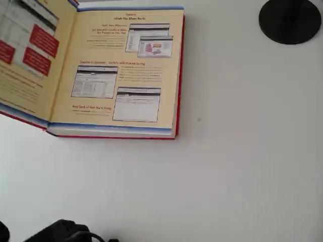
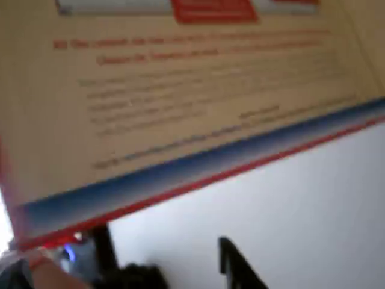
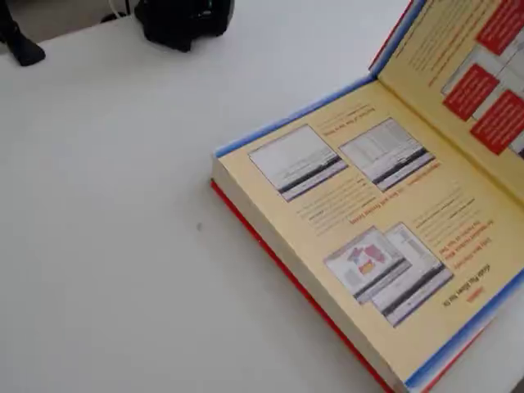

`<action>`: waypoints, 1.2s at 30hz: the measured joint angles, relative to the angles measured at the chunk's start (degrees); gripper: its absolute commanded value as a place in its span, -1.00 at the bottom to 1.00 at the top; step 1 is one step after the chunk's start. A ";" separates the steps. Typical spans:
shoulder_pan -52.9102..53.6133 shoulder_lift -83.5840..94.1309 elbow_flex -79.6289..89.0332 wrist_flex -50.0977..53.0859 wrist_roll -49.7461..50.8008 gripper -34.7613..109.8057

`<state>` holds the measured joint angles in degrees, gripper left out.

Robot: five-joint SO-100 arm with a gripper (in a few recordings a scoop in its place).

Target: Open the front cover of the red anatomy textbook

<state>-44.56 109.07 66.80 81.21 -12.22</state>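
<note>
Likely study or office: plain white table (image 1: 242,166), open textbook (image 1: 121,70).

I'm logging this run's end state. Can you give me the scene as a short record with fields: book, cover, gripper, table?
book: red textbook lying flat on the table, open at its yellow endpaper with screenshots
cover: front cover swung open to the left in the overhead view, raised off the table, inner face yellow with red boxes
gripper: one dark finger shows in the wrist view, below the cover's edge; state unclear
table: white, black round base at top right
</note>
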 measured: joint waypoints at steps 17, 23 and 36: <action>30.06 6.50 -0.18 2.72 4.22 -0.02; 41.48 11.60 2.20 2.99 4.31 -0.09; 48.34 38.23 39.64 -5.71 4.83 -0.47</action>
<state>3.78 147.30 106.44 75.50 -7.38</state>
